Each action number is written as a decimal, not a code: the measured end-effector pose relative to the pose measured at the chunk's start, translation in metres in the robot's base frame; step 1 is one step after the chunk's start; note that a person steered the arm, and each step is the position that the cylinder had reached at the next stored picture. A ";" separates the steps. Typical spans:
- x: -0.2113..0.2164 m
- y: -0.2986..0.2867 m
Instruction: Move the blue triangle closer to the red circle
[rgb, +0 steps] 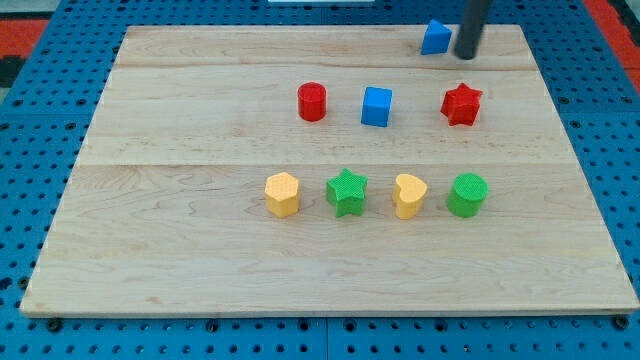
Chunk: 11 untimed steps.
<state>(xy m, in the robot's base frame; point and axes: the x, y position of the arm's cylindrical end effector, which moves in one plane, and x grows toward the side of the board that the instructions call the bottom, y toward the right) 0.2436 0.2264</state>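
The blue triangle (435, 37) lies near the top edge of the wooden board, right of centre. The red circle (312, 102) sits lower and to the view's left of it, in the middle row. The dark rod comes down from the view's top, and my tip (466, 55) rests just to the right of the blue triangle, close to or touching its right side.
A blue cube (377, 106) and a red star (461, 104) share the row with the red circle. Below them stand a yellow hexagon (283, 194), a green star (347, 192), a yellow heart (408, 195) and a green circle (467, 194). The wooden board (180, 230) lies on a blue pegboard.
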 end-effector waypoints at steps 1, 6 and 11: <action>-0.035 0.079; -0.006 -0.090; 0.014 -0.268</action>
<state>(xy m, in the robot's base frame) 0.2575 -0.0413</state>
